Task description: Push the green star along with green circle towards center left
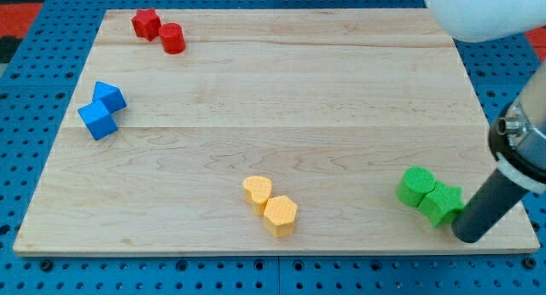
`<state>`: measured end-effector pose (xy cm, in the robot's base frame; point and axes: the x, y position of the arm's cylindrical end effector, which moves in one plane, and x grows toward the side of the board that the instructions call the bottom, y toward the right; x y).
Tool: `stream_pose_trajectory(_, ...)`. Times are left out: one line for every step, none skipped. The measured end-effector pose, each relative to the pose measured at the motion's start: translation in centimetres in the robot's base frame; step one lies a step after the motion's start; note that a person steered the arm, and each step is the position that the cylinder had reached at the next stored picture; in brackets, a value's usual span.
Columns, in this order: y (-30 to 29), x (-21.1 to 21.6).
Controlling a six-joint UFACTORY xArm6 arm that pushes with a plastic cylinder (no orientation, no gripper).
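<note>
The green circle (pixel 415 186) and the green star (pixel 440 202) sit touching each other near the board's bottom right corner, the star to the right and slightly lower. My tip (pixel 467 237) rests on the board just right of and below the green star, very close to it or touching it. The dark rod rises from there toward the view's upper right.
A yellow heart (pixel 257 191) and a yellow hexagon (pixel 280 215) lie together at bottom centre. Two blue blocks (pixel 101 111) sit at the left edge. A red star (pixel 146 23) and a red cylinder (pixel 172 38) sit at top left. The wooden board (pixel 281 99) ends just right of my tip.
</note>
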<state>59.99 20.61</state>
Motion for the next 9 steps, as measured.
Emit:
stream_pose_trajectory(0.1,-0.3)
stream_pose_trajectory(1.3,-1.3)
stream_pose_trajectory(0.3,-4.0)
stream_pose_trajectory(-4.1,-5.1)
stream_pose_trajectory(-8.2,-5.8)
stream_pose_trajectory(-5.7,-6.3)
stream_pose_trajectory(-4.7,-6.3)
stream_pose_trajectory(-3.3,-6.2)
stream_pose_trajectory(-0.7,-6.4)
